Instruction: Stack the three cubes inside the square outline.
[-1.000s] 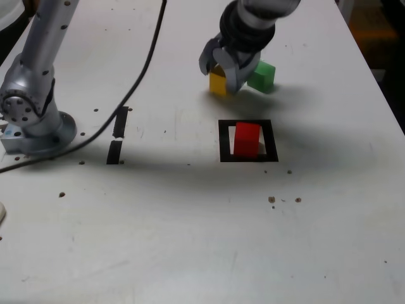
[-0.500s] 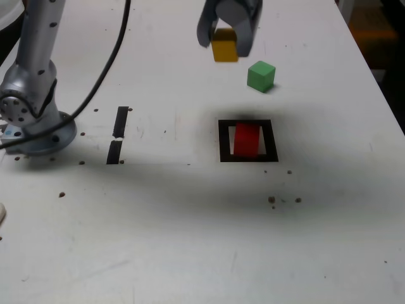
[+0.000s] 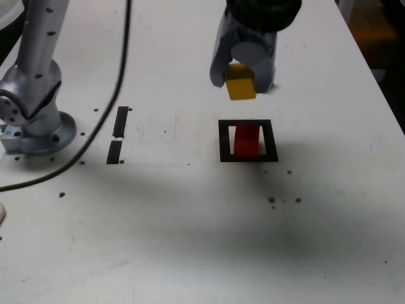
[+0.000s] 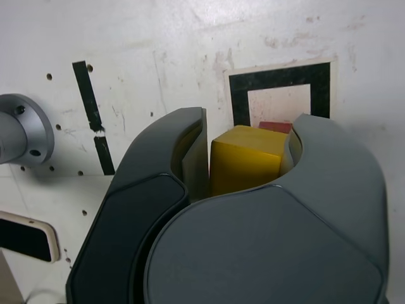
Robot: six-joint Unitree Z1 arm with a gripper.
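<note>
The gripper [image 3: 242,76] hangs above the table [image 3: 190,240], its two grey jaws clamped on the yellow cube [image 3: 241,87], which is lifted clear of the surface. In the exterior view the square outline [image 3: 248,140] lies at about six o'clock from the gripper, with the red cube [image 3: 247,140] standing inside it on the white centre. In the wrist view the yellow cube [image 4: 243,158] sits between the jaws, with a sliver of the red cube [image 4: 276,126] and the outline [image 4: 278,77] showing just beyond it. At about eight o'clock from the gripper in the exterior view lie two short black tape strips [image 3: 118,134], and further that way stands the arm's base [image 3: 33,120].
</note>
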